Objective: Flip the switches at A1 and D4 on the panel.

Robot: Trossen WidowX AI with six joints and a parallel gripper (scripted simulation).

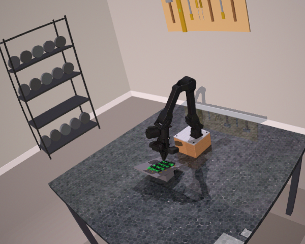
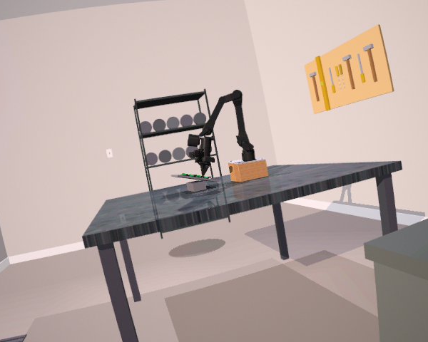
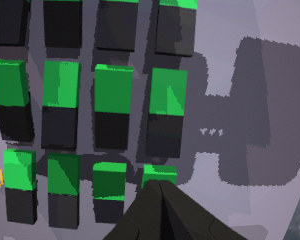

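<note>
The switch panel [image 1: 141, 167] [image 2: 175, 175] [image 3: 219, 25] is a tilted grey board with rows of green-and-black rocker switches. My gripper [image 1: 163, 159] [image 2: 204, 174] [image 3: 157, 189] is shut and empty, pointing down at the panel's edge nearest the arm. In the wrist view its tips overlap switch D4 [image 3: 160, 173], the rightmost of the bottom row. D4's green far end shows; its near end is hidden behind the fingers. Whether the tips touch it I cannot tell. Switch A1 is outside the wrist view, and its tilt is too small to read in the top and exterior views.
Switch D3 [image 3: 109, 182] stands just left of the fingertips in the wrist view, and switch C4 [image 3: 167, 95] lies just beyond D4. The arm's wooden base block [image 1: 188, 149] [image 2: 249, 171] stands behind the panel on the dark table [image 1: 226, 183] [image 2: 133, 211].
</note>
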